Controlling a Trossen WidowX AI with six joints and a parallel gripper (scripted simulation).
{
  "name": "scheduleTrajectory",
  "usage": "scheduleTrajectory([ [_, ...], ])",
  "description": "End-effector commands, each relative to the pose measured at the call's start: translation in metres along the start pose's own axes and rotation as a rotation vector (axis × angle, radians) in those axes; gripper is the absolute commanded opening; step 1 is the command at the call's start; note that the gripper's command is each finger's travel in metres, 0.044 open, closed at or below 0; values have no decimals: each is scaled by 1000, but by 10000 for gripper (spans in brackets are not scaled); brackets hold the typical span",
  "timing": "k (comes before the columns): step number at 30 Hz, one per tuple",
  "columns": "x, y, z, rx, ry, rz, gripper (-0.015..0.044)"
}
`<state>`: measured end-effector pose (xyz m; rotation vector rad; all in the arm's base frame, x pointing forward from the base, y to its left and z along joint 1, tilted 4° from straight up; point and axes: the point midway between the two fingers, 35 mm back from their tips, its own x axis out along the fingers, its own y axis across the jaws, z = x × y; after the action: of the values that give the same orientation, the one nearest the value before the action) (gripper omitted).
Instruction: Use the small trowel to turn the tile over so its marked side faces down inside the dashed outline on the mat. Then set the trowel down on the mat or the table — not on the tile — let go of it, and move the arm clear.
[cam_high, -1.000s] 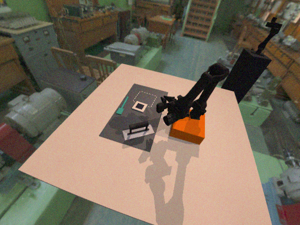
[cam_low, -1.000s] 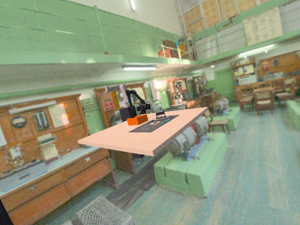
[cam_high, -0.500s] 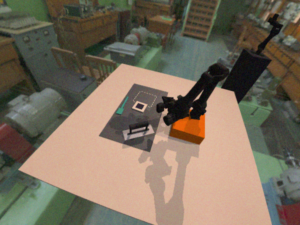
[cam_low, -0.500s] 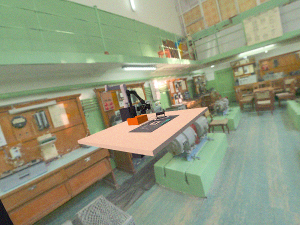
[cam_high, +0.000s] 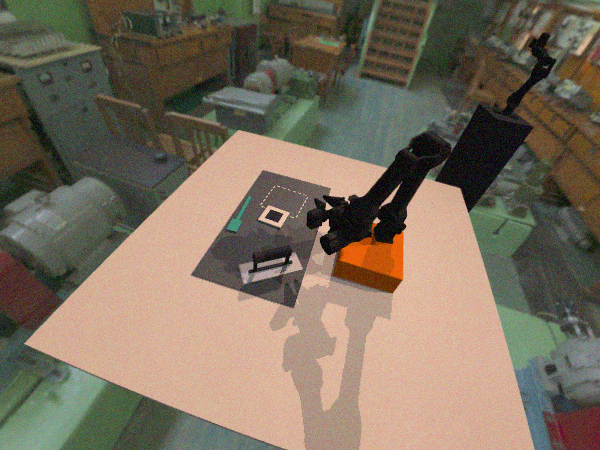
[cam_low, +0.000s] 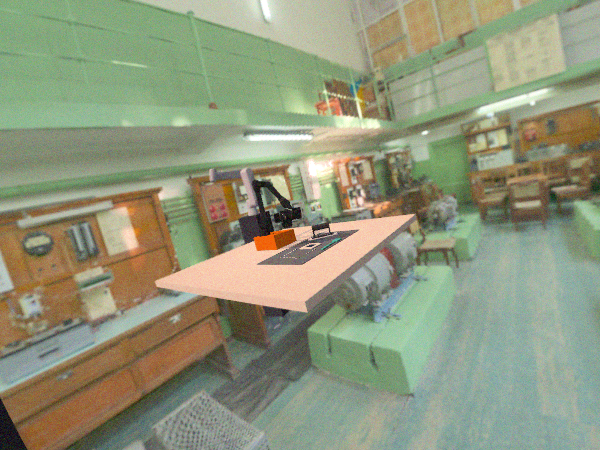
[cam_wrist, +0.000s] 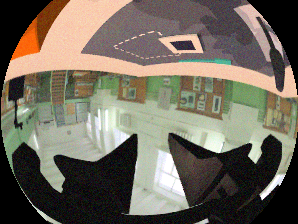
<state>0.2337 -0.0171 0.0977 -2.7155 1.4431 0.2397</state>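
Observation:
The small teal trowel (cam_high: 234, 225) (cam_low: 331, 242) (cam_wrist: 215, 62) lies flat on the dark mat (cam_high: 215, 260) (cam_low: 280, 260), to the left of the tile in the top view. The cream tile (cam_high: 274, 216) (cam_low: 311, 245) (cam_wrist: 183, 45) lies flat with a dark square mark facing up. It lies at the near edge of the dashed outline (cam_high: 292, 190) (cam_wrist: 134, 39), mostly outside it. My gripper (cam_high: 320, 201) (cam_wrist: 153, 137) is open and empty, raised above the mat's right edge in the top view. It touches neither the trowel nor the tile.
A larger flat trowel with a black upright handle (cam_high: 272, 254) (cam_low: 321, 230) (cam_wrist: 276, 62) stands on the mat's near part. An orange block (cam_high: 367, 265) (cam_low: 275, 241) (cam_wrist: 22, 35) stands right of the mat, below the arm.

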Motion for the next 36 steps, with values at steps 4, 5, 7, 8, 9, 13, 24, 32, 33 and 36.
scheduleTrajectory([
  [4,2,-18,9,141,-131,46,270],
  [5,3,-21,11,165,-153,55,270],
  [7,3,-27,14,215,-197,75,270],
  [8,3,-30,15,239,-218,85,270],
  [9,3,-33,17,264,-240,96,270],
  [13,3,-46,23,364,-323,143,270],
  [24,0,-80,36,632,-536,299,270],
  [32,-5,-106,42,821,-677,439,270],
  [33,-6,-109,43,844,-694,458,270],
  [36,-8,-119,44,912,-743,516,270],
])
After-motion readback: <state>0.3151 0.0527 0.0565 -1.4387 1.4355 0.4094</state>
